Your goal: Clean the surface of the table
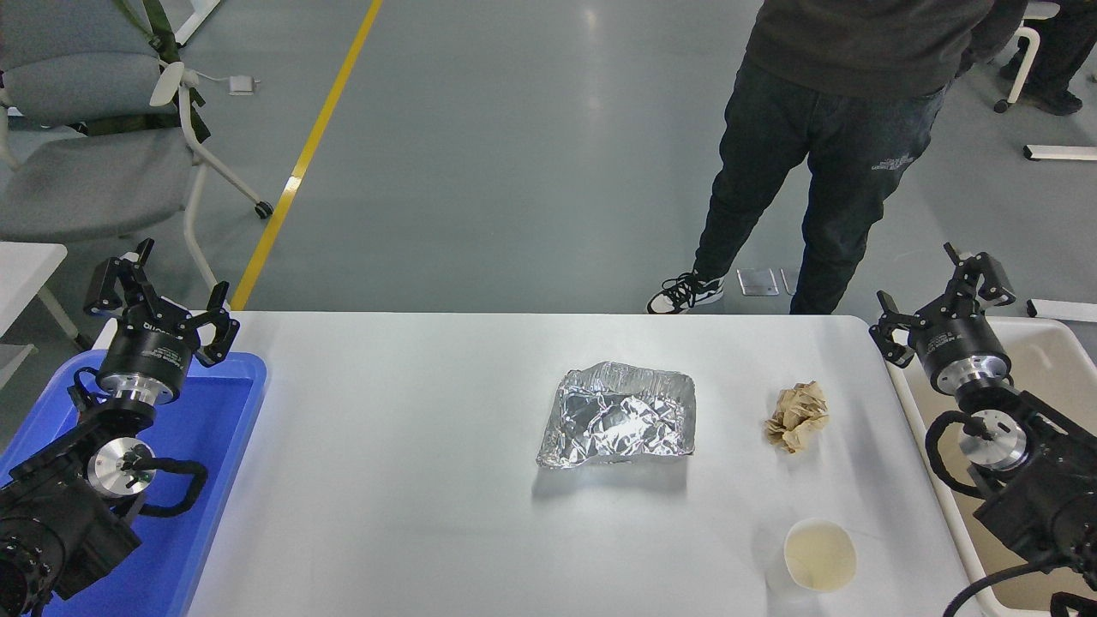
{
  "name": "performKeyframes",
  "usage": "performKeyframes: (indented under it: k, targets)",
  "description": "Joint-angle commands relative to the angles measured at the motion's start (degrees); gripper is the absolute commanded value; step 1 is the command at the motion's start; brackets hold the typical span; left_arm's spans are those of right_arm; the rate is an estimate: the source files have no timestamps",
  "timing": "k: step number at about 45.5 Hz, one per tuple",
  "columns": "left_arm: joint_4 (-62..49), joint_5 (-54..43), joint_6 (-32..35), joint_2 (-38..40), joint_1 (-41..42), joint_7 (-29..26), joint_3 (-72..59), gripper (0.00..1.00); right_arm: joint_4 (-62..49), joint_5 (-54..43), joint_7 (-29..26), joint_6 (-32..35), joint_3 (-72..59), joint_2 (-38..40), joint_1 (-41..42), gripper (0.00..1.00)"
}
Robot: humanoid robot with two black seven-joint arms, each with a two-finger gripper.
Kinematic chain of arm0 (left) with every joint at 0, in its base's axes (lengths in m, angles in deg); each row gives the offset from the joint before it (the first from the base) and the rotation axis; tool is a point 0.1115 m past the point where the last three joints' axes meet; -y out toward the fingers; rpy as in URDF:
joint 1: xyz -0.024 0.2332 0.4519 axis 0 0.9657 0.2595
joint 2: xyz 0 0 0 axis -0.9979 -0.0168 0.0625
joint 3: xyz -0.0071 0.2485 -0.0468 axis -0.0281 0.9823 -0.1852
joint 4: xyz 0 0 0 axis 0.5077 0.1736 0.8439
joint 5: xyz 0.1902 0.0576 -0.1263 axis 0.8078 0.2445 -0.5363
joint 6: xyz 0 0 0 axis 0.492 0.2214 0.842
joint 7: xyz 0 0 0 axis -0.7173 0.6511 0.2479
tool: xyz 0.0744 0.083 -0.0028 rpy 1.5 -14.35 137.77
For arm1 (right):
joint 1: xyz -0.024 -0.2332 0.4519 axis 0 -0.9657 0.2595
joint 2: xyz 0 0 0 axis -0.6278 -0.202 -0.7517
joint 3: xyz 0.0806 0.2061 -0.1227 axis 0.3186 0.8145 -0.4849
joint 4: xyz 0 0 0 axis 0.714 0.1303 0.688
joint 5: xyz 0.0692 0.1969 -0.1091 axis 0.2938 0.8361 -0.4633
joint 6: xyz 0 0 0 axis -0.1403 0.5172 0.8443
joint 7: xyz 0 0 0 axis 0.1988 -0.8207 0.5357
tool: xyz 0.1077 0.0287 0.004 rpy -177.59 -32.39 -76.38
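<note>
The table surface [411,480] spreads between both arms, with a blue tray [214,480] under the left gripper [158,296] and a beige bin [921,411] under the right gripper [943,291]; both grippers' fingers are spread apart, holding nothing. Left of the right gripper and nearer the camera lie a crumpled foil tray [619,416], then a brown paper wad [797,416]. A paper cup [820,555] stands nearest the camera.

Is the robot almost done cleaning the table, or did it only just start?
It looks barely started. Nothing seems cleared yet: the foil tray, the paper ball and the paper cup all sit on the table. Neither claw holds anything: the left claw is open over the blue tray, and the right claw is open over the bin. All three things are left.
</note>
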Motion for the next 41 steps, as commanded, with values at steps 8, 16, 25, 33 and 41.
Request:
performKeyframes:
  k: [8, 16, 25, 33, 41]
  targets:
    - [0.0, 0.0, 0.0, 0.0, 0.0, 0.0, 0.0, 1.00, 0.2, 0.3, -0.2, 0.4, 0.3, -0.1, 0.1, 1.00]
    - [0.0, 0.0, 0.0, 0.0, 0.0, 0.0, 0.0, 1.00, 0.2, 0.3, -0.2, 0.4, 0.5, 0.2, 0.3, 1.00]
    - [0.0, 0.0, 0.0, 0.0, 0.0, 0.0, 0.0, 1.00, 0.1, 0.4, -0.2, 0.3, 0.7, 0.4, 0.6, 1.00]
    - [0.0, 0.0, 0.0, 0.0, 0.0, 0.0, 0.0, 1.00, 0.1, 0.4, -0.2, 0.3, 0.7, 0.4, 0.6, 1.00]
    - [0.0, 0.0, 0.0, 0.0, 0.0, 0.0, 0.0, 1.00, 0.1, 0.5, -0.2, 0.3, 0.7, 0.6, 0.6, 1.00]
